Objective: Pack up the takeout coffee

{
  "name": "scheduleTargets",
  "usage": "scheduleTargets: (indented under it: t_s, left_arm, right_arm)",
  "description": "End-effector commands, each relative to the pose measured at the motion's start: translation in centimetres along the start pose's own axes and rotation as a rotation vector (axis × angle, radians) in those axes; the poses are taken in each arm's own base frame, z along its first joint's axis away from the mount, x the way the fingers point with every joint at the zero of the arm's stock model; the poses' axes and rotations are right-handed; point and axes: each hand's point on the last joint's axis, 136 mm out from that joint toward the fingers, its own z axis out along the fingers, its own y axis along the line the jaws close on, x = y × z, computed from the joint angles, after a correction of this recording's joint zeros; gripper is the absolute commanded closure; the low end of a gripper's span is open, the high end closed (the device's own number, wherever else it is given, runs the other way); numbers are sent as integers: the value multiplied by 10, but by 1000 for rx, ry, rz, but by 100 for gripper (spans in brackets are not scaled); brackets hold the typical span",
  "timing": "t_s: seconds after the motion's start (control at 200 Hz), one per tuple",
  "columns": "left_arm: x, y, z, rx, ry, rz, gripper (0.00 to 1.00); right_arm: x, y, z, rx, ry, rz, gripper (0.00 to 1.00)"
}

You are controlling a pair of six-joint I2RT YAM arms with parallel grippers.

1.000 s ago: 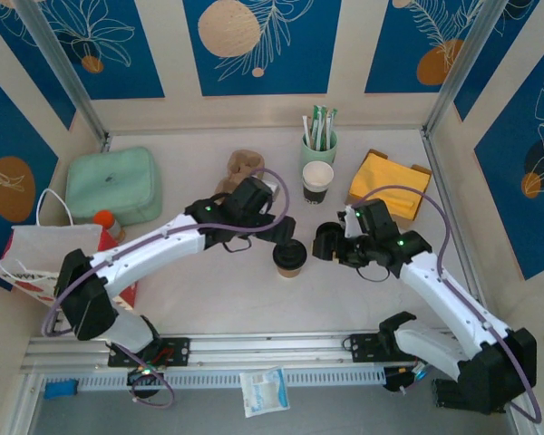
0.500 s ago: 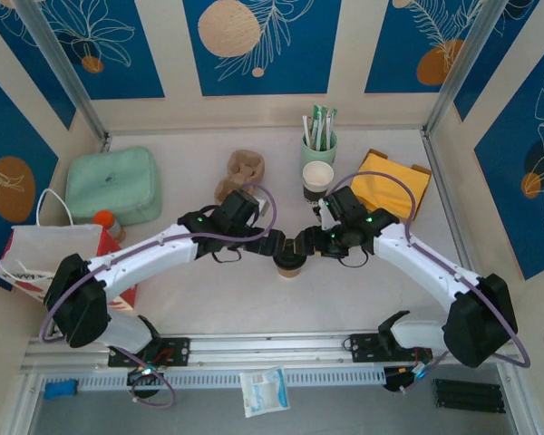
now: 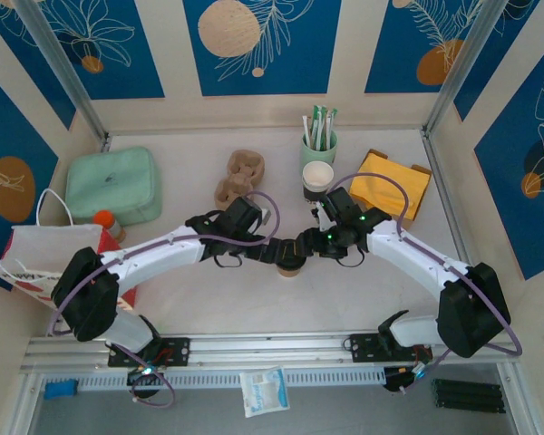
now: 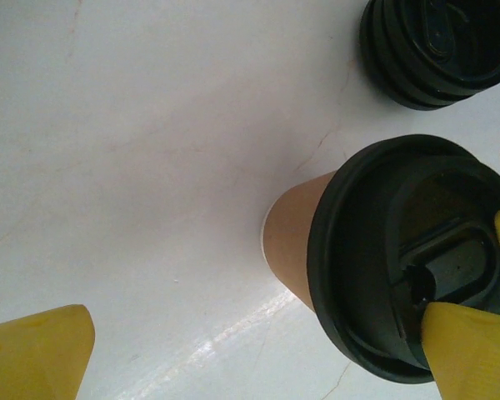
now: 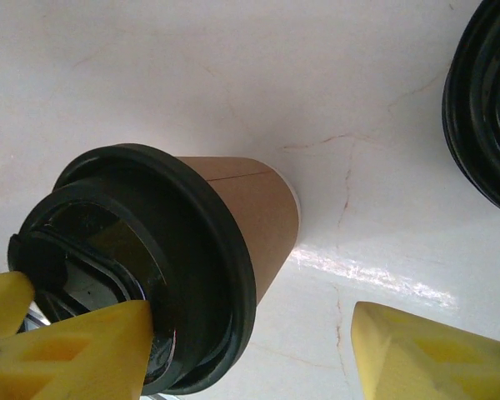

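Overhead view of a pale desk (image 3: pixel 190 299) with two white robot arms reaching toward its middle. A brown paper cup with a black lid (image 3: pixel 290 265) stands upright there. The left gripper (image 3: pixel 270 253) is at the cup's 9 o'clock and the right gripper (image 3: pixel 308 246) at its 3 o'clock.

In the left wrist view the left jaws stand wide apart. One yellow fingertip (image 4: pixel 462 350) overlaps the rim of the lid and the other is well clear over bare desk. In the right wrist view the right jaws are also apart, with one finger (image 5: pixel 75 354) lying over the lid top and the other clear of the cup's side.

A small white cup with a dark band stands open and untouched at 1 o'clock from the brown cup. A pale green cup of sticks (image 3: pixel 318 145) is just behind it at 12 o'clock. A stack of black lids (image 4: pixel 437 46) sits near the brown cup.
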Motion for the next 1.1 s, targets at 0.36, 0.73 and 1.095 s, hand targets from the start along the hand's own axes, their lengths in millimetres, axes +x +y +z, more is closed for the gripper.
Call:
scheduleTargets:
  t_s: [0.36, 0.73, 1.095]
  left_arm:
    - [4, 2, 4, 2, 9, 29, 1]
    - [3, 3, 5, 3, 8, 26, 1]
    - [6, 3, 8, 7, 12, 16, 1]
  right_arm:
    - [3, -9, -26, -71, -64, 74, 36]
    - [5, -12, 0, -98, -15, 102, 40]
    - [19, -27, 28, -75, 41, 138, 52]
